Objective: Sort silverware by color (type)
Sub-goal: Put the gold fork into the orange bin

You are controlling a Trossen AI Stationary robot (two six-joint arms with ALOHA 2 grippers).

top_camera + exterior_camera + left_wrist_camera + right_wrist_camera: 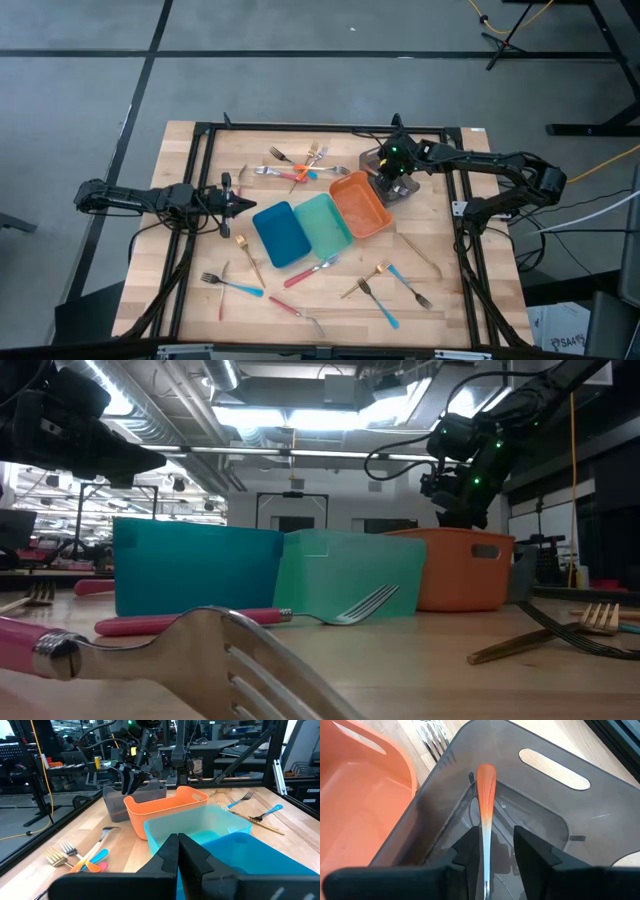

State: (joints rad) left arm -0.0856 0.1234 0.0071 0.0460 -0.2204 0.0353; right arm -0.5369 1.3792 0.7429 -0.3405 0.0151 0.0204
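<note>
Right gripper [490, 851] over grey tray [560, 825], fingers apart around orange-handled utensil [485, 795] inside it. Lift straight clear of tray wall; avoid snagging the handle. Left gripper [232, 203] shut, beside blue tray [281, 234].

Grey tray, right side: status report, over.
Right gripper open above grey tray, orange-handled utensil between its fingers, inside the tray. Left gripper shut, waiting beside blue tray. Nothing in the way.
</note>
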